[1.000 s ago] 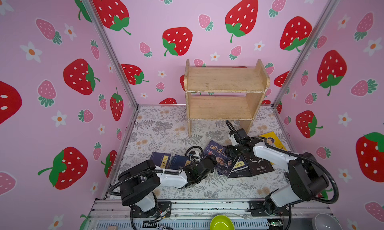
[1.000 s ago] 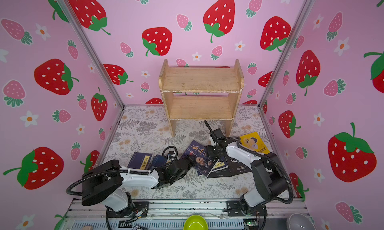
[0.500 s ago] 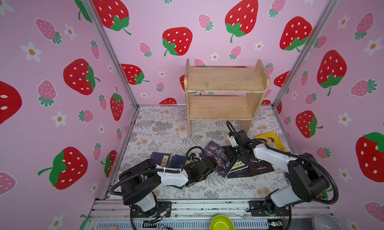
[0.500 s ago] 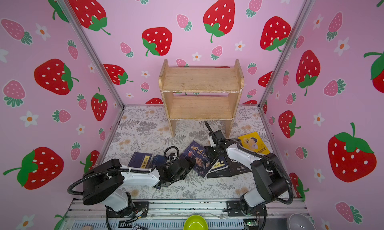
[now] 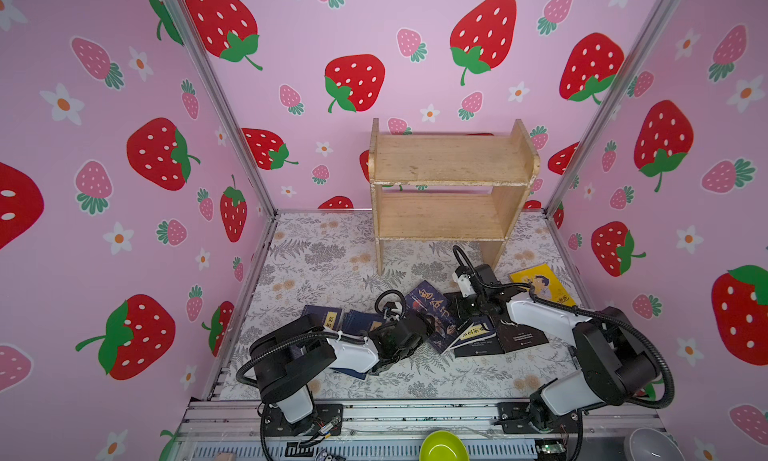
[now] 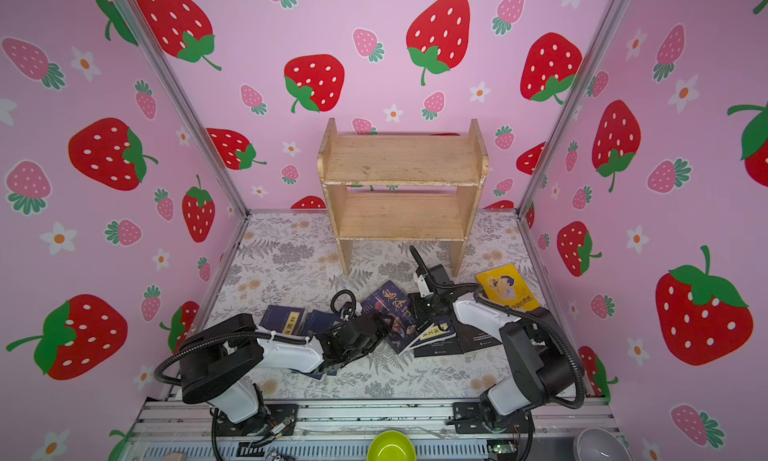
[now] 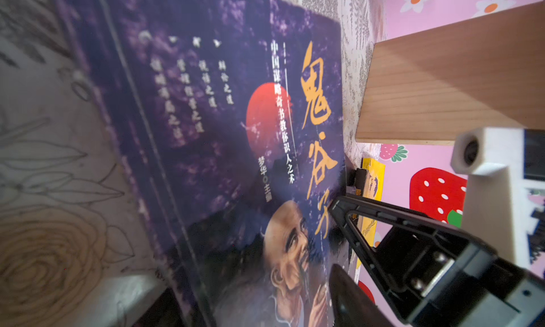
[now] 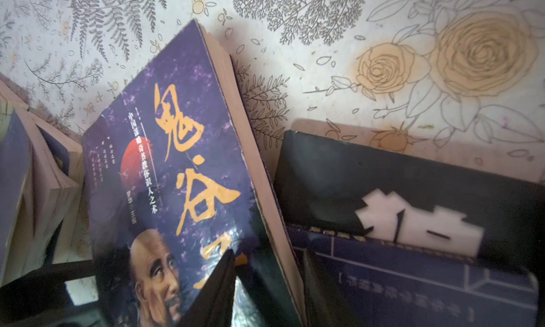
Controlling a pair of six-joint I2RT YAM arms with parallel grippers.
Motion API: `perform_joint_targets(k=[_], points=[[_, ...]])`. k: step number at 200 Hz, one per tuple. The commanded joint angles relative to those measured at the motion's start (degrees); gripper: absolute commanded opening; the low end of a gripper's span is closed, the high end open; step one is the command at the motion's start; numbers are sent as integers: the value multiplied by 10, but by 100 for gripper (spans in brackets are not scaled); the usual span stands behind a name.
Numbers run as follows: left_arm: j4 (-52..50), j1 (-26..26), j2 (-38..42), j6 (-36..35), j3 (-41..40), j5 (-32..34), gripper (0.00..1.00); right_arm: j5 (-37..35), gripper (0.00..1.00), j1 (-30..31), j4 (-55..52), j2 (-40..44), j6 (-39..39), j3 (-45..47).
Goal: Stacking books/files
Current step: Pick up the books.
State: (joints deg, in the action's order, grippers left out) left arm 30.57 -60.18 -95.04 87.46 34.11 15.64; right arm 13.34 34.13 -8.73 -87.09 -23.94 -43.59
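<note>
Two-handed, we're reading this as a pickup of the blue portrait book (image 5: 430,313), tilted just in front of the shelf (image 5: 449,163): left gripper (image 5: 424,328) jaws are standing spread, right gripper (image 5: 462,313) jaws are straddling its page edge (pinching? can't tell), so we're wanting a deeper bite b4 lifting.

Blue portrait bk (image 7: 224,139) cover: "鬼谷子", subtitle "中国谋略奇书教你识人之术", author "梦华 主编".

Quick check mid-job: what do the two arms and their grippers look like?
The left arm and right arm match: white shell links between black joints, each trailed by a black ribbed cable hose. The left gripper and right gripper are black; the right one's fingers are hollow triangular frames, with a white camera housing.
</note>
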Motion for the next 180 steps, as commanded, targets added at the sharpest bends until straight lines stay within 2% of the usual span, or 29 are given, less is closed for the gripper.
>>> perform_joint_targets(k=[1,34,78,83,123,131,139,180], points=[[25,1,24,-27,7,11,58,25,39,7,-31,-12,-6,19],[12,4,34,-27,6,2,33,37,39,6,-22,-6,-20,14],[-36,10,72,-53,15,-7,7,58,39,7,-3,1,-45,11],[-42,11,79,-58,17,-8,0,61,39,7,-3,3,-47,9],[-152,12,163,-103,48,-3,0,88,46,5,12,54,-76,-26],[-173,14,183,-110,53,-4,0,86,51,4,6,65,-83,-41],[-197,14,207,-113,57,-3,0,83,59,2,1,78,-92,-56],[-402,20,348,-161,138,6,0,51,77,-13,-38,174,-133,-131]])
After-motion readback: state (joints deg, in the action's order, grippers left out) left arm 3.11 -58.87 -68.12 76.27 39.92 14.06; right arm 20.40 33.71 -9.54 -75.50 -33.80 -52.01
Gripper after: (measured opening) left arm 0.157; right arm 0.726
